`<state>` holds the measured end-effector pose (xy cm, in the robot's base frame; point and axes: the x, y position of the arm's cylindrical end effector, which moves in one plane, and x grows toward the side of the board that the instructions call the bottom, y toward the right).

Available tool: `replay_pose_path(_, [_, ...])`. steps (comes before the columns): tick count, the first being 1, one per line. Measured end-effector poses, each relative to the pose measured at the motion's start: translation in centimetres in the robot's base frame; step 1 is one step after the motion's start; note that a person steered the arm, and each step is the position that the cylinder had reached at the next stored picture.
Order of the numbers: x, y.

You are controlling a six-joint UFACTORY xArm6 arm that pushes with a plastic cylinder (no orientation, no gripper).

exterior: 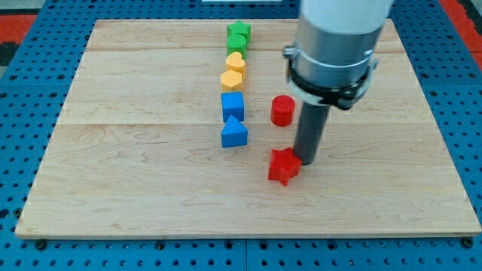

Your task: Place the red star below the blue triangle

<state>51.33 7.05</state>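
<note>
The red star (283, 166) lies on the wooden board, below and to the right of the blue triangle (234, 133). The blue triangle sits at the bottom of a column of blocks near the board's middle. My tip (307, 160) is down on the board, touching the star's upper right side. The dark rod rises from it into the grey arm body at the view's top right. The star and the triangle are apart by about one block's width.
Above the blue triangle stand a blue cube (233, 105), a yellow hexagon (232, 78), a yellow heart (236, 62), a green cylinder (237, 43) and a green star (239, 31). A red cylinder (282, 110) stands right of the blue cube, above the red star. The board (113, 150) rests on a blue pegboard.
</note>
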Motion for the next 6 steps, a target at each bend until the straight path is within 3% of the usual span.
replay_pose_path(1, [0.8, -4.1])
replay_pose_path(2, [2.4, 1.9])
replay_pose_path(3, [5.4, 1.2])
replay_pose_path(6, [4.8, -2.5])
